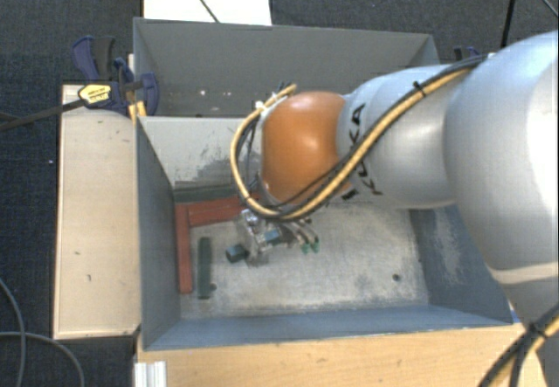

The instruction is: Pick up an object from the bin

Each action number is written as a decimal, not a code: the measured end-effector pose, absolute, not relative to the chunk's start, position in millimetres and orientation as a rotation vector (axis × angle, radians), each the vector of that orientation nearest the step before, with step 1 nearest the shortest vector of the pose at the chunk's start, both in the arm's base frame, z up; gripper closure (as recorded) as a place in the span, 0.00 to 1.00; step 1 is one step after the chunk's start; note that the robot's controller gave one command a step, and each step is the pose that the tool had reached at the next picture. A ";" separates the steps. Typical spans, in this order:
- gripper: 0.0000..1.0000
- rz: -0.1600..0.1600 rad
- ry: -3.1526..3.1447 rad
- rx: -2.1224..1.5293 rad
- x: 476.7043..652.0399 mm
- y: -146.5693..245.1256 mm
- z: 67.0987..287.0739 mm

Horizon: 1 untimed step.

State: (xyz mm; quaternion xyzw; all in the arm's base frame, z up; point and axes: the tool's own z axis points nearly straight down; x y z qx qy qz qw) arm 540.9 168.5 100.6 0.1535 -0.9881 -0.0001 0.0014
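My gripper (259, 238) sticks out under the arm's orange cover, low over the bin floor left of centre. Just beside it on the left lies a small dark teal block (234, 253). A red L-shaped angle piece (185, 235) lies along the bin's left wall, one leg running toward the gripper. A dark green stick (203, 266) rests next to the long leg of the red piece. A small green bit (309, 245) lies just right of the gripper.
The arm comes in from the right and covers the bin's upper middle and right side. Bare grey floor stretches along the front and to the right of the gripper.
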 end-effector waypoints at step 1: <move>1.00 -0.002 -3.132 0.277 531.5 182.2 240.5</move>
